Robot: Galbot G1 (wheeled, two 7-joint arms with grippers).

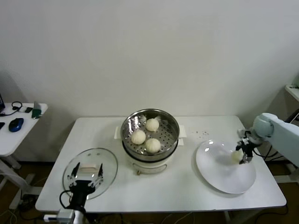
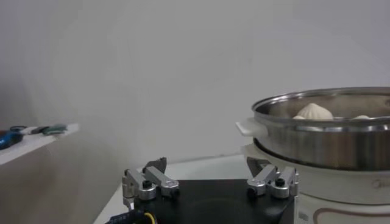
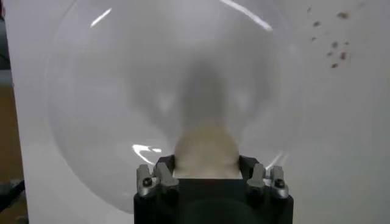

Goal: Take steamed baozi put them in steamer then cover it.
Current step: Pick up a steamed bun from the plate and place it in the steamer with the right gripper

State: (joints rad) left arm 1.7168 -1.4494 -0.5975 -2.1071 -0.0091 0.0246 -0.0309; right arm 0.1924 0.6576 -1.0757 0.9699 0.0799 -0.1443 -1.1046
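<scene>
Now the right gripper (image 1: 244, 154) clasps the last baozi (image 3: 206, 152) on the white plate (image 1: 219, 179).

Three steamed baozi (image 1: 145, 136) already sit in the steel steamer (image 1: 173, 126), which stands on its cream pot base at the middle of the white table (image 1: 187, 196); in the right wrist view the fourth bun sits between the right gripper's fingers (image 3: 163, 170), which press against its sides. At the table's left front edge the left gripper (image 1: 85, 183) hangs with its jaws spread wide, well above the glass cover (image 1: 107, 163), which lies flat on the table beside the steamer, its white handle up.
</scene>
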